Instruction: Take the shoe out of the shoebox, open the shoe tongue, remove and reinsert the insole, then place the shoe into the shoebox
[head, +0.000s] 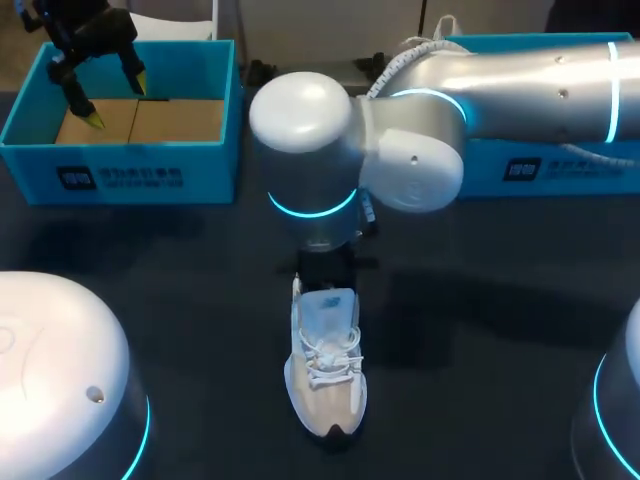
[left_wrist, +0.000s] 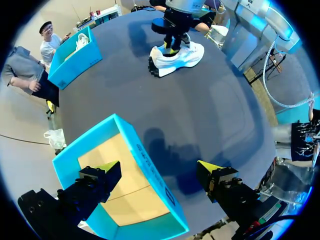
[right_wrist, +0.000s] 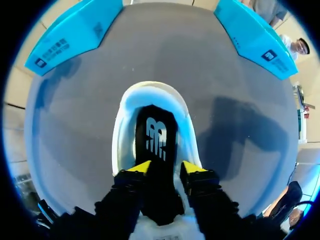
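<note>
Spreading apart, my right jaws stood down inside the collar of the white laced running shoe (right_wrist: 121, 135), their yellow fingertips (right_wrist: 141, 167) above the black foam insole (right_wrist: 156, 140), between the sides of the collar. As far as I could judge they had no hold of it yet, with only the strip's width between them. The insole lay flat in the heel cup, not yet lifted.

I took the step in hand to be spreading the shoe's opening and tongue. Drawing the insole out next would call for a firm pinch on the edges, peeling the heel end upward first, then pulling back along the shoe so the front slid free from under the tongue. A slow pull seemed wise: nothing pinned the shoe, so it could rise with the insole.

That shoe rested upright on the dark bench (head: 480, 330), near its middle, well apart from both boxes.

My left jaws were spread wide and held nothing, hovering over the open blue cardboard shoebox (head: 120, 175): one fingertip (left_wrist: 107, 167) above its tan floor, the other past its wall. A second blue box (head: 540, 165) sat behind my right arm.
</note>
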